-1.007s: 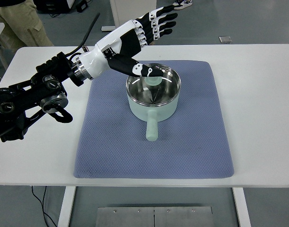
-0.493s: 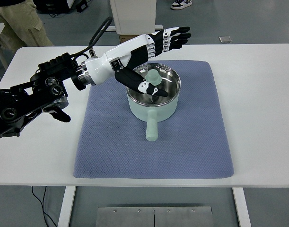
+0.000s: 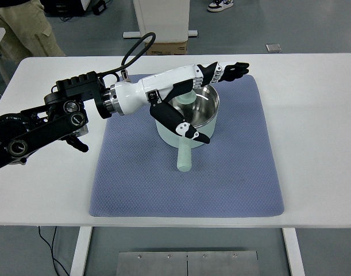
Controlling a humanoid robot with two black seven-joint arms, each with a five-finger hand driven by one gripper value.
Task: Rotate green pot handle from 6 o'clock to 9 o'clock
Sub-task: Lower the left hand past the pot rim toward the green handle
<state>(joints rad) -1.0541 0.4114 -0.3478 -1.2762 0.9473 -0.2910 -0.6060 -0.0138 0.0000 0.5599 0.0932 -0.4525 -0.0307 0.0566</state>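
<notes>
Left robot hand (image 3: 192, 98), open and holding nothing, has swung lower across the green pot (image 3: 186, 115), thumb now nearing its handle (image 3: 184, 156), still at 6 o'clock.

A white counter (image 3: 313, 115) with rounded corners carries the scene, its top spanning nearly the full width of the view. A blue-grey textured mat (image 3: 232, 172) lies flat on it, roughly centred, with bare white surface showing on all four sides. Two white legs show below the counter's near edge. The mat's corners are rounded and its edges run nearly parallel to the counter's.
</notes>
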